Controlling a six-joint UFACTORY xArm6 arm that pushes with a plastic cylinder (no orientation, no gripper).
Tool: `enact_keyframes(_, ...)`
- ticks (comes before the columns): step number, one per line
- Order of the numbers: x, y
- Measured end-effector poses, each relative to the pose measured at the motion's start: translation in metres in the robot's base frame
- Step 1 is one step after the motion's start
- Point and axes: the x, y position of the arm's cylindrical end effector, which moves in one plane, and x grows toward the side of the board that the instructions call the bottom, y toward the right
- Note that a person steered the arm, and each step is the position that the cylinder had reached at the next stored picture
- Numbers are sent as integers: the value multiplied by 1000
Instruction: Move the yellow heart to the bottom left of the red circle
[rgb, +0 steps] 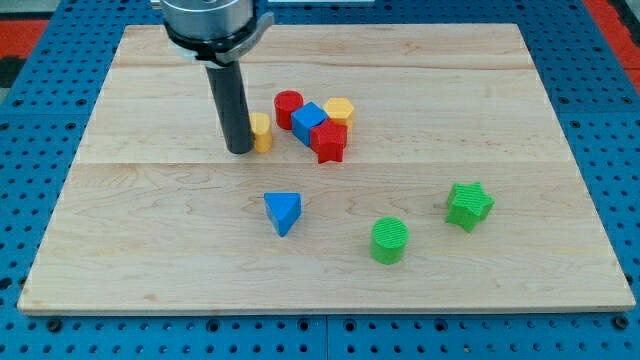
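Note:
The yellow heart (261, 131) lies just left of and below the red circle (288, 108), partly hidden behind my rod. My tip (239, 150) rests against the heart's left side. The red circle stands at the left end of a tight cluster with a blue cube (308, 122), a red star (327, 141) and a yellow hexagon (340, 110).
A blue triangle (283, 212) lies below the cluster. A green cylinder (389, 240) and a green star (468, 205) lie at the lower right. The wooden board (150, 260) sits on a blue pegboard.

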Motion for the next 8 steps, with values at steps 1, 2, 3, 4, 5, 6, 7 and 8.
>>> enact_keyframes(1, 20, 0)
enact_keyframes(2, 28, -3)
enact_keyframes(3, 34, -11)
enact_keyframes(4, 29, -15)
enact_keyframes(5, 13, -15)
enact_keyframes(6, 3, -6)
enact_keyframes(7, 0, 19)
enact_keyframes(8, 0, 20)
